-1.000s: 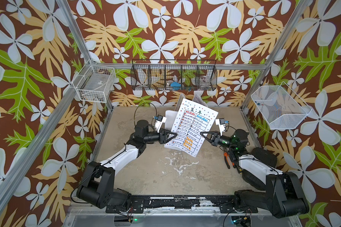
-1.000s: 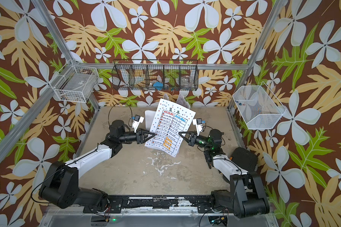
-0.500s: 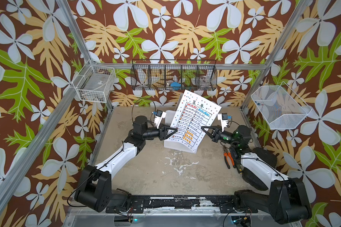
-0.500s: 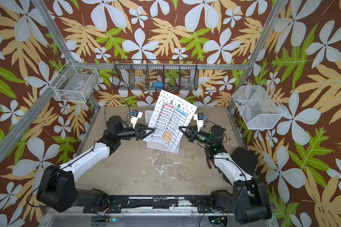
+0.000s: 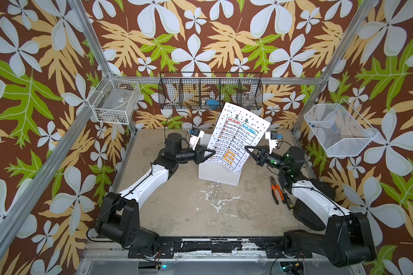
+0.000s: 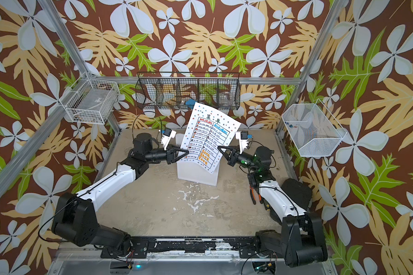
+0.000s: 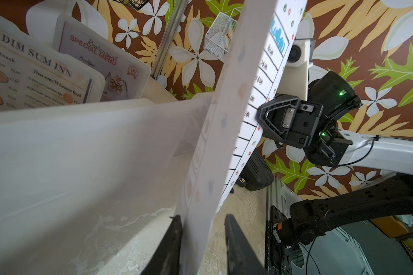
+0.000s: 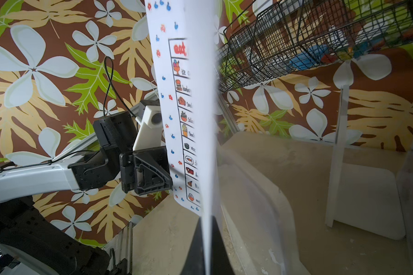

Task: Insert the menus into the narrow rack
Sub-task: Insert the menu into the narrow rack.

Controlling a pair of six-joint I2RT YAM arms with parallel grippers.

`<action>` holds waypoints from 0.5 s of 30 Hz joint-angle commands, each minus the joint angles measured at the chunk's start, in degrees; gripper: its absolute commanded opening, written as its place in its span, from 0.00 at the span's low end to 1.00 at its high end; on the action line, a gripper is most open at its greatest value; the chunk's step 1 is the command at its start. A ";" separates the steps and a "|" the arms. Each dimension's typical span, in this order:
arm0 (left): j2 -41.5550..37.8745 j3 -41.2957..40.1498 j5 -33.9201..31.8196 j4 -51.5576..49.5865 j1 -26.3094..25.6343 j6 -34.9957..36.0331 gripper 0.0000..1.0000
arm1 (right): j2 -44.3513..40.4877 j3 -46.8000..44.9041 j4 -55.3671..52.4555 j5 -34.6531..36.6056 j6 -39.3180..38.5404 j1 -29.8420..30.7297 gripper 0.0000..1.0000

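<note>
The large white menu (image 5: 239, 135) (image 6: 210, 135) stands nearly upright over the translucent white rack (image 5: 218, 175) (image 6: 196, 175) at mid table. My right gripper (image 5: 247, 148) (image 8: 207, 220) is shut on its right edge. My left gripper (image 5: 211, 152) (image 7: 203, 217) straddles the left edge: the sheet (image 7: 227, 119) lies against one finger, with a gap to the other. In the left wrist view the "DIM SUM INN" menu (image 7: 38, 71) and the pinkish "SPECIAL MENU" (image 7: 100, 59) stand upright behind the rack's near wall (image 7: 81, 154).
Orange-handled pliers (image 5: 275, 190) and a screwdriver lie on the table by the right arm. A black wire basket (image 5: 210, 91) hangs on the back wall just behind the menu's top. A white wire basket (image 5: 115, 101) hangs left, a white mesh basket (image 5: 339, 129) right.
Both arms have lifted the white menu and carried it toward the back wall, and it now stands more upright. The left gripper's jaws have narrowed around its left edge.
</note>
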 commanded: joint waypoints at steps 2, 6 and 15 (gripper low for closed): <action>1.06 2.03 -0.63 -2.54 0.08 3.49 0.32 | 0.16 1.25 1.38 1.06 -1.37 -0.01 0.00; 2.13 2.96 -0.10 -2.71 0.08 3.92 0.32 | 0.51 1.93 2.08 1.73 -1.20 -0.39 0.00; 2.59 4.58 -0.78 -2.15 0.17 3.78 0.32 | 1.99 4.51 1.67 2.23 -2.70 -0.89 0.00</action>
